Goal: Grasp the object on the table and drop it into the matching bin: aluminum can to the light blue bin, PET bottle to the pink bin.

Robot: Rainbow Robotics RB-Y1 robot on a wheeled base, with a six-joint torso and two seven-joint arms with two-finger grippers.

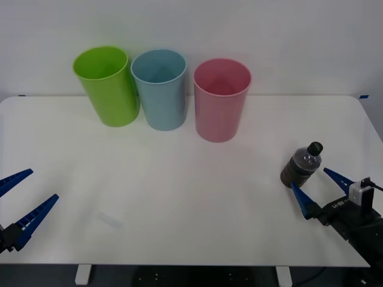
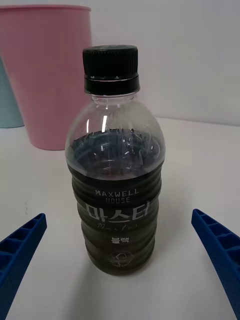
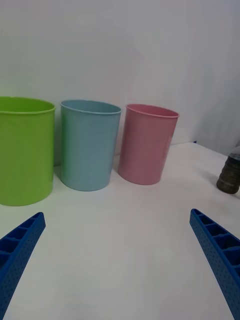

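Standing bottle: PET bottle [image 1: 302, 165] upright near the table's [image 1: 179, 197] right edge.
Right gripper [image 1: 320, 189]: fingers spread, flanking the bottle, not touching.
Left gripper [image 1: 21, 200]: released, at the front-left corner.
Pink bin [image 1: 220, 100]: back edge, beside the light blue bin [image 1: 160, 89].

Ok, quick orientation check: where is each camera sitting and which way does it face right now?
Front view: above the arms, looking forward and down at the table, three bins at the back; the left gripper and right gripper show at the lower corners.
Right wrist view: on the right arm, facing the PET bottle close up between its open blue fingers.
Left wrist view: on the left arm, facing the bins across the table, open fingers low.
Shared: all show the bottle, the pink bin and the light blue bin.
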